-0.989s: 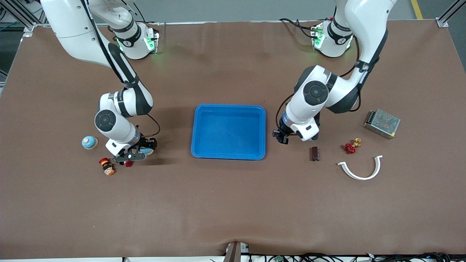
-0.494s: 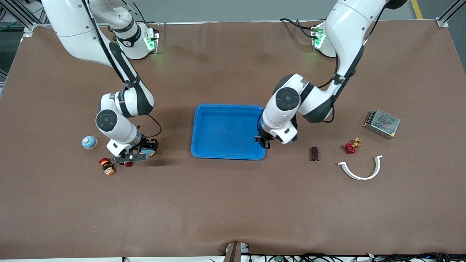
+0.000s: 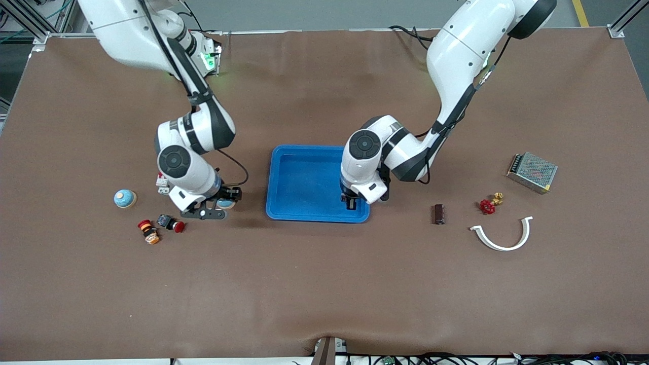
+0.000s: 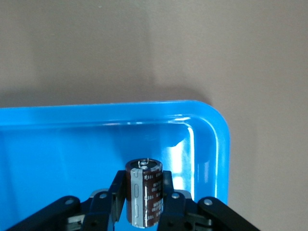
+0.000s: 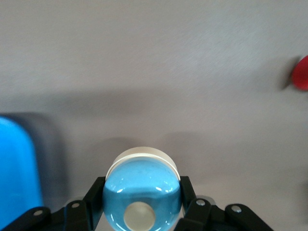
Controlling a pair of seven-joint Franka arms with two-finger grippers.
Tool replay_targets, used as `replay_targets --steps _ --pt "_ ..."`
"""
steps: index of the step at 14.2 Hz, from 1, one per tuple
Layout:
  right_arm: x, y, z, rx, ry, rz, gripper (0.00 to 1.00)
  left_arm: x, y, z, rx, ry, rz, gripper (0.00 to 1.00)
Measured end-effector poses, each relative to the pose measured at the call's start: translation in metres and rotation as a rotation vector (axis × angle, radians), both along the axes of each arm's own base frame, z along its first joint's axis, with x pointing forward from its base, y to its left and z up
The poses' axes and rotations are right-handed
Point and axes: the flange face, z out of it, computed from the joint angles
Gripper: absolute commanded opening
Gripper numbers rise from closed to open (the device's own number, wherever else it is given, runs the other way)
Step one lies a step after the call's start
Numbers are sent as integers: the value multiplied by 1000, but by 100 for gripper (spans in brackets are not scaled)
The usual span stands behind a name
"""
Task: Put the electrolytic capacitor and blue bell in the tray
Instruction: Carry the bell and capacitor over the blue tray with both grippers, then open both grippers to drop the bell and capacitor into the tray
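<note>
The brown surface (image 3: 324, 284) spreads wide under both arms. In its middle sits the blue tray (image 3: 284, 177), nothing lying on its floor.

The left end effector (image 3: 351, 202) hangs over the tray, at the corner toward the left arm's end and nearer the front camera. It's clamped on the electrolytic capacitor (image 4: 144, 192), a dark brown can with a grey stripe, upright between the fingers (image 4: 168, 195) in the left wrist view, off the tray floor.

The right end effector (image 3: 219, 207) is over bare surface beside the tray, toward the right arm's end. It's clenched around the blue bell (image 5: 142, 195), a glossy blue dome on a pale base.

Toward the left arm's end: a metal mesh box (image 3: 532, 172), a white curved strip (image 3: 502, 234), a second dark capacitor (image 3: 438, 214) lying on the surface, and a small red-and-brass valve (image 3: 490, 204).

Toward the right arm's end: another blue bell (image 3: 124, 198) resting on the surface, a red-capped push button (image 3: 170, 223), and just beside it an orange-and-red button (image 3: 148, 231).
</note>
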Motion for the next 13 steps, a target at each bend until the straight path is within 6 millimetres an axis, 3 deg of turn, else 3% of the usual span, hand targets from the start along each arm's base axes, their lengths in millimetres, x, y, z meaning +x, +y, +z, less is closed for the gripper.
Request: replay_targets --steps 6,10,11,12,13 --pt "-61 113 6 -14 -8 -75 35 5 1 -22 28 -1 4 0" --pt "-80 139 5 -11 -18 -88 35 5 -2 -26 32 0 0 0" --pt "-84 145 4 -11 -19 -90 35 5 -2 -25 32 -1 1 30" --pt "-89 151 4 -11 -20 -89 35 5 -2 -25 32 -3 0 99" --pt "-95 158 3 -10 -22 -86 35 6 -2 -25 33 -5 -4 100"
